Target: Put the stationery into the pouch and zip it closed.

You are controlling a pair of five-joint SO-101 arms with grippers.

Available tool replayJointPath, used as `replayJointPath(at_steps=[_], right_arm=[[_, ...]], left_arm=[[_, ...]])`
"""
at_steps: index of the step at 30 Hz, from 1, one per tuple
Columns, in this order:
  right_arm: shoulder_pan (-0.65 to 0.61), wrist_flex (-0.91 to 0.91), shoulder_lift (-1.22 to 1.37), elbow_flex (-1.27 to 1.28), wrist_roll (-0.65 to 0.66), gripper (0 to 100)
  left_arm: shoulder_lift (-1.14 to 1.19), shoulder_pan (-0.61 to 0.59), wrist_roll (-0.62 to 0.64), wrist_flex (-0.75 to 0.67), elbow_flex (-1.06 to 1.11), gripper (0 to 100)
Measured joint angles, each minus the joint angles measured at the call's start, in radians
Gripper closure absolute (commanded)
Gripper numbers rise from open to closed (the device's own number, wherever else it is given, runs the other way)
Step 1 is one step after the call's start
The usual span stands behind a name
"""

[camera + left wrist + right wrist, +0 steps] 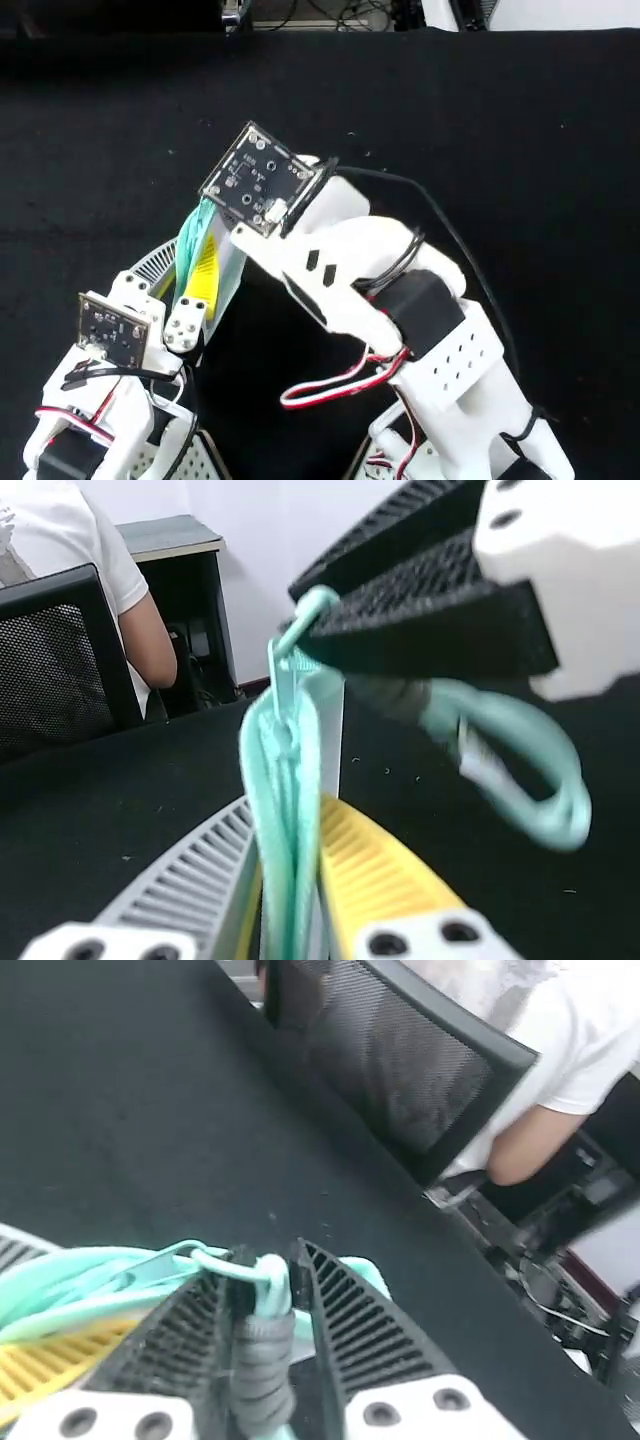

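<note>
Standing by the black table (520, 120), I see the mint-green pouch (283, 780) held up off it on edge, strung between the 2 arms. The left gripper (290, 850) has 1 end of the pouch, its grey and yellow jaws clenched on the fabric from either side. The right gripper (268, 1260) is at the pouch's opposite end, its black ribbed jaws pinched tight on the zipper pull (287, 665). The wrist strap (530, 780) hangs in a loop just beside that pull. What lies inside the pouch is hidden, and I cannot tell how far the zip has run. To my eye the pouch is light, soft cloth that will sag and bunch ahead of the slider unless it is kept taut. So the hold on the fabric belongs close to the zip line, as it is now. The pull looks thick, soft and ridged, best taken deep between the ribs. The strap looks too limp to steer with.
</note>
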Motion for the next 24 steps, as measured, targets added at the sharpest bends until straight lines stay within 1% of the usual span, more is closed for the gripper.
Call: replayJointPath(at_steps=[4, 11, 20, 24], right_arm=[[0.029, -0.003, -0.002, 0.021, 0.0, 98.7], [0.021, -0.006, -0.023, 0.075, -0.008, 98.7], [0.0, -0.012, -0.201, 0.16, -0.008, 98.6], [0.037, -0.043, -0.218, 0.216, 0.008, 98.6]], left_arm=[[0.0, 0.005, 0.0, 0.0, 0.008, 97], [0.0, 0.006, 0.0, 0.002, 0.008, 97], [0.0, 0.008, 0.0, 0.008, 0.006, 97], [0.0, 0.008, 0.0, 0.008, 0.006, 97]])
